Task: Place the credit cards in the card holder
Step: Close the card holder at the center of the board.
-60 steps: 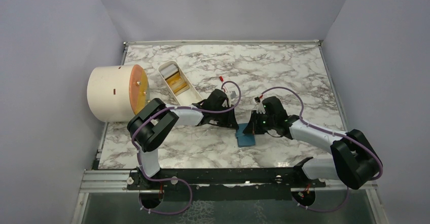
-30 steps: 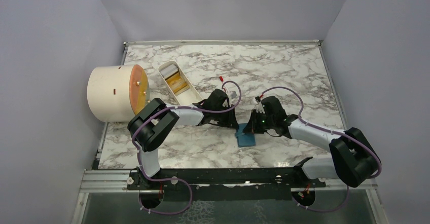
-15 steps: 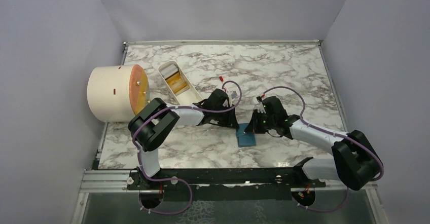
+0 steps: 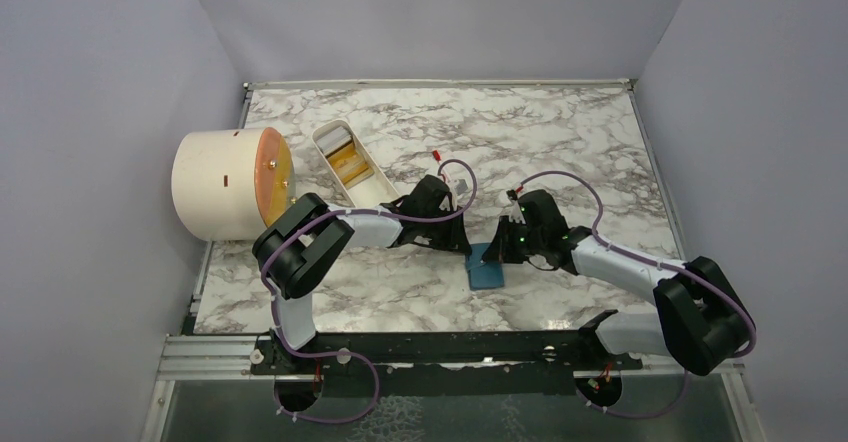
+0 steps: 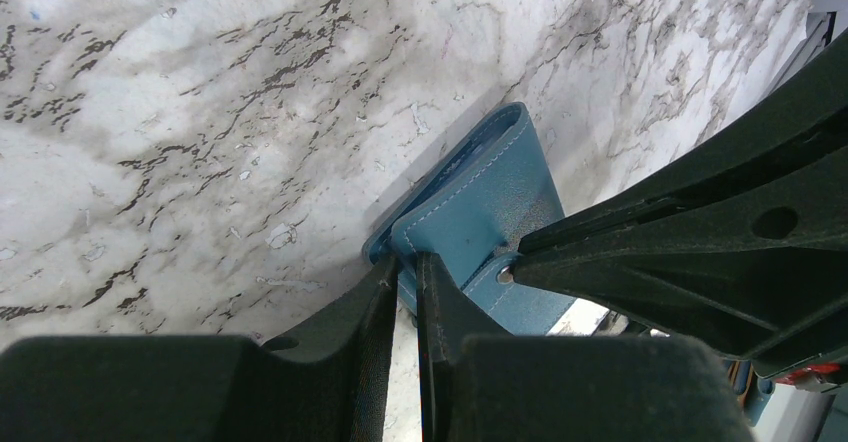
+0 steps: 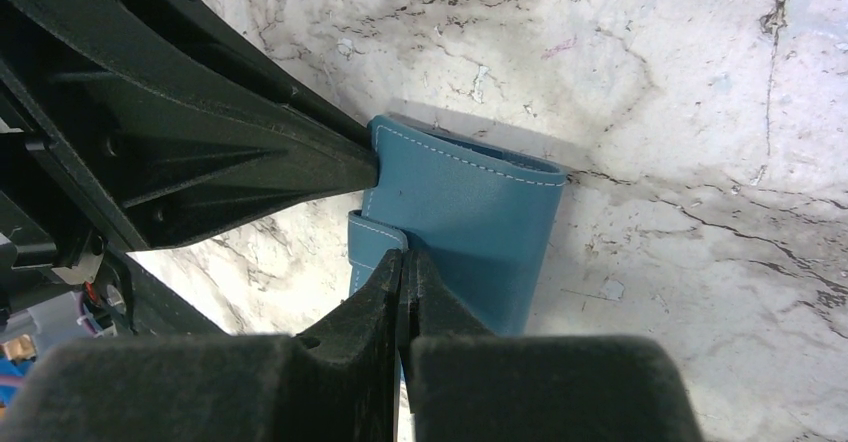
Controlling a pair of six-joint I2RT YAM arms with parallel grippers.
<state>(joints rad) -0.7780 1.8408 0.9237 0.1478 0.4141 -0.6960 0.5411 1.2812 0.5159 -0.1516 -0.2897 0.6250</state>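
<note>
Pinched in the left claw (image 5: 405,260) is one edge of the single teal card holder (image 5: 478,207), with only a thin gap between the fingers. The right claw (image 6: 404,254) is pressed tight together, and its tip is set on the holder's little tab. The holder is laid on the marble surface (image 4: 560,142) between the two claws, and part of it is hidden by them. Farther back, one long white tray (image 4: 385,191) is seen by the left arm. Several cards are held in it: yellow cards (image 4: 352,169) and one grey card (image 4: 338,144) behind. One big cream cylinder (image 4: 215,182) is laid on its side at the far left.
</note>
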